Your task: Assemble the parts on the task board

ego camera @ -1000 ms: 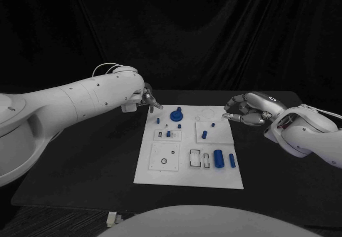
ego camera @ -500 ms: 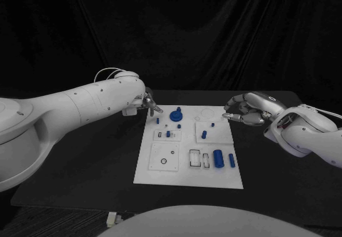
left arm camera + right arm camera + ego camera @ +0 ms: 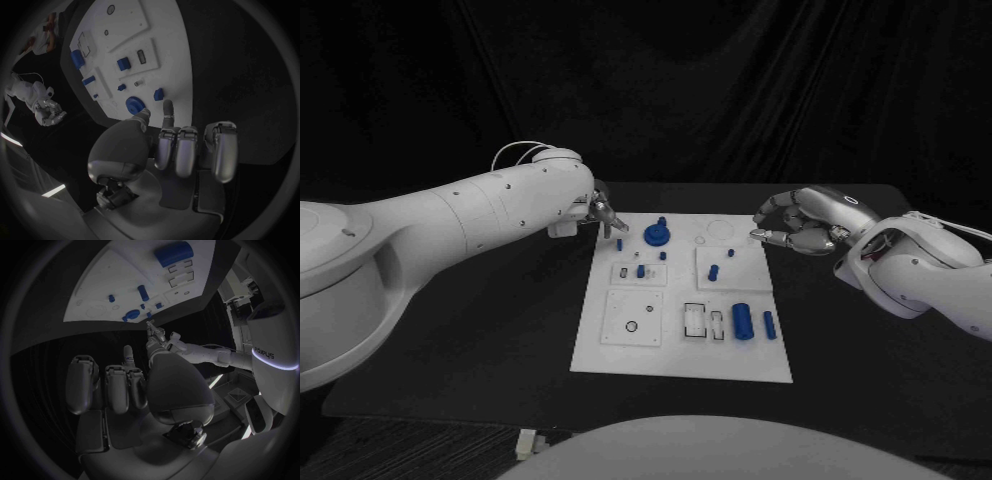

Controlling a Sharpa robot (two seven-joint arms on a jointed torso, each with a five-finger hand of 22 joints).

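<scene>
The white task board [image 3: 678, 350] lies in the middle of the black table. Blue parts stand on it: a round knobbed piece [image 3: 658, 236], a small peg [image 3: 619, 243], two short pegs [image 3: 714, 272] and a thick cylinder [image 3: 743, 322] beside a slim one [image 3: 769, 325]. My left hand [image 3: 603, 214] hovers at the board's far left corner with its fingers curled and nothing in it. In the left wrist view one fingertip [image 3: 167, 105] points at the small peg [image 3: 159, 94], just short of it. My right hand [image 3: 798, 224] hangs curled and empty off the far right corner.
The board carries several outlined slots and holes, such as the rectangles [image 3: 694, 320] near its front. Bare black table [image 3: 473, 340] runs on both sides of the board. A dark curtain closes the back.
The left arm has swung in a little and its hand has sunk slightly toward the board's far left corner. The right hand and the parts have stayed put.
</scene>
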